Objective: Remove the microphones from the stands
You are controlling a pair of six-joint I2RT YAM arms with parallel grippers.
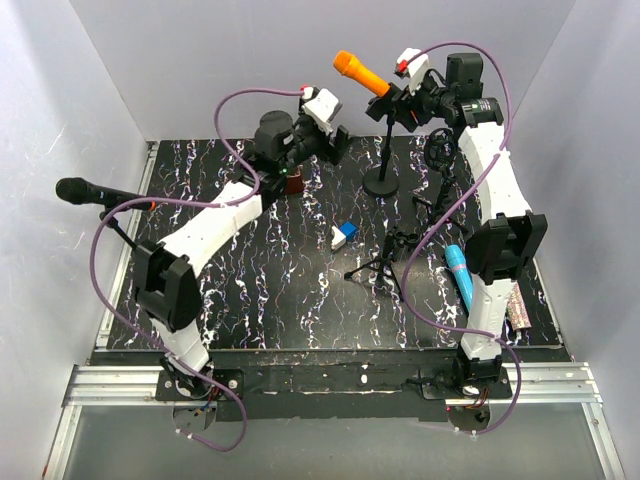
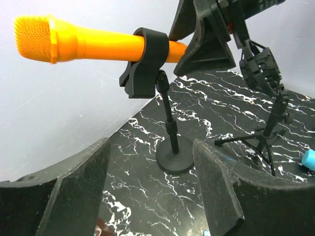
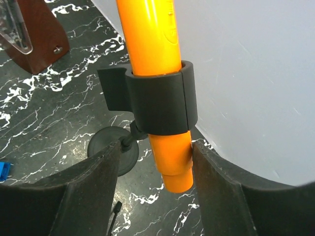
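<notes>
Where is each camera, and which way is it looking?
Top: above and behind, looking down at the table; left arm and right arm show.
Left wrist: on the left arm, facing the mic in its clip; left gripper at bottom.
Right wrist: on the right arm, looking along the mic; right gripper straddles its tail.
Shared: all see the mic and stand.

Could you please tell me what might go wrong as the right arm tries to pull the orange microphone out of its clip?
1. The clip wraps the orange microphone snugly, and the left gripper is open and clear of the stand. A pull could tip or drag the unheld stand.
2. The right gripper brackets only the short tail below the clip, and off-centre, so its hold may slip.
</notes>
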